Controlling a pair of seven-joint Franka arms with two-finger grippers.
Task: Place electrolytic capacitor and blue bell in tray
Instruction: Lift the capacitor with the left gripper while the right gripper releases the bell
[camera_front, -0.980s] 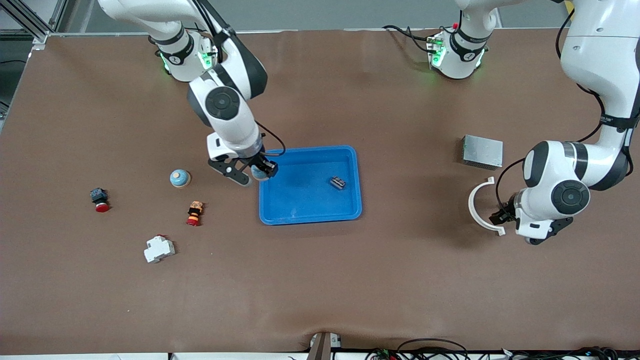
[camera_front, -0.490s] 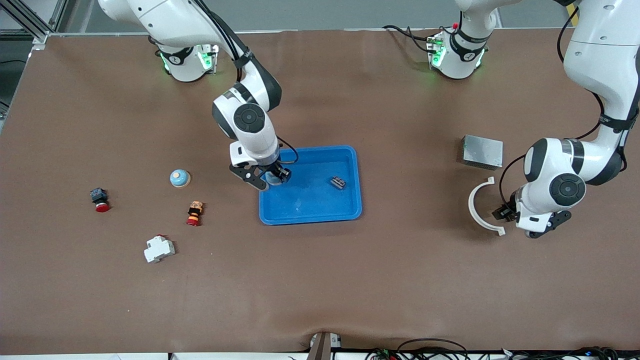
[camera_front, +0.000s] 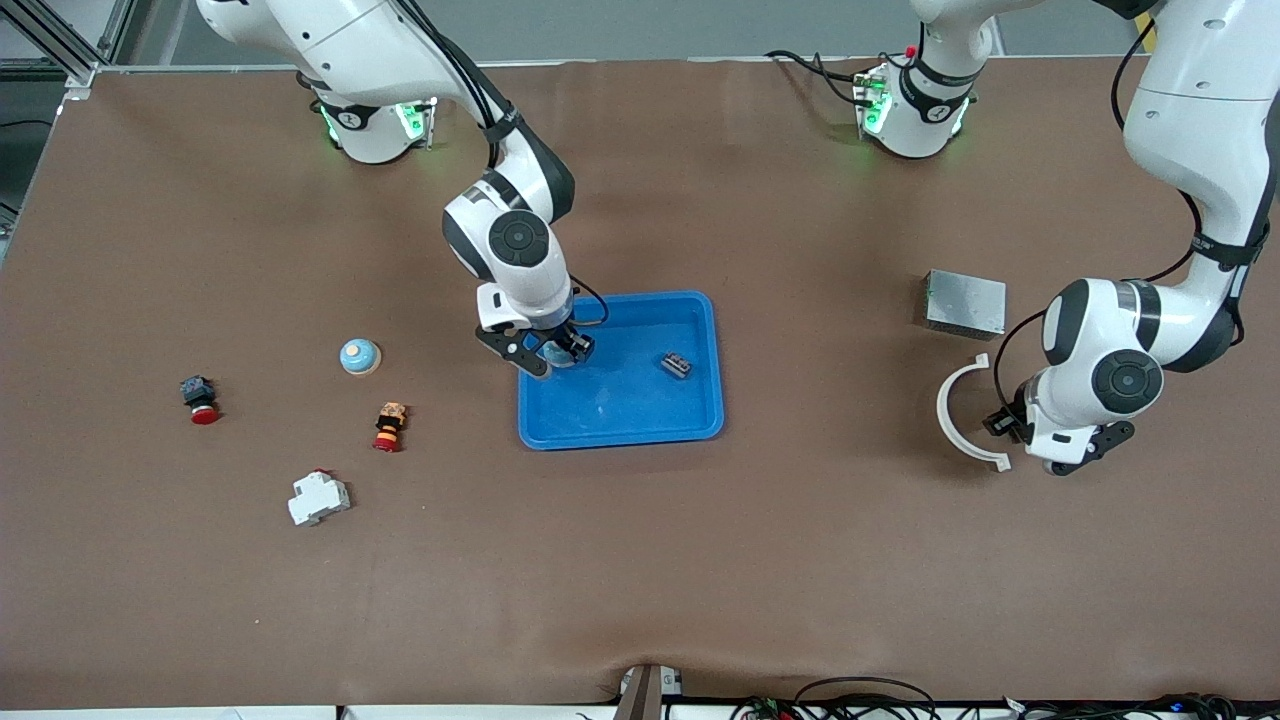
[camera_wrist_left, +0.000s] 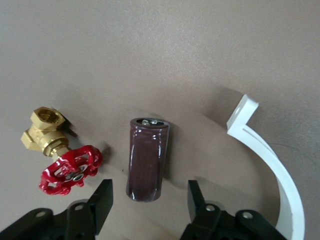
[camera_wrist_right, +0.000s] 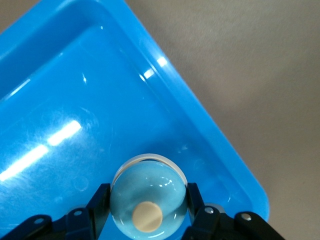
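On the brown surface (camera_front: 640, 560), toward the left arm's end, the left gripper (camera_wrist_left: 150, 200) sits low with its fingers (camera_wrist_left: 102, 200) partly spread either side of the electrolytic capacitor (camera_wrist_left: 146, 159), a dark maroon cylinder lying on its side with metal terminals at one end, not yet clamped, between a brass valve with a red handwheel (camera_wrist_left: 60, 155) and a white curved bracket (camera_front: 962, 412). Farther from the camera, the right gripper (camera_front: 557, 352) holds the blue bell (camera_wrist_right: 148, 200), a glossy pale-blue dome with a tan button on top, over the bright blue tray (camera_front: 620, 425) at its corner toward the right arm's end. A small dark component (camera_front: 676, 365) lies in the tray, and a second pale-blue bell (camera_front: 359, 356) rests on the surface toward the right arm's end.
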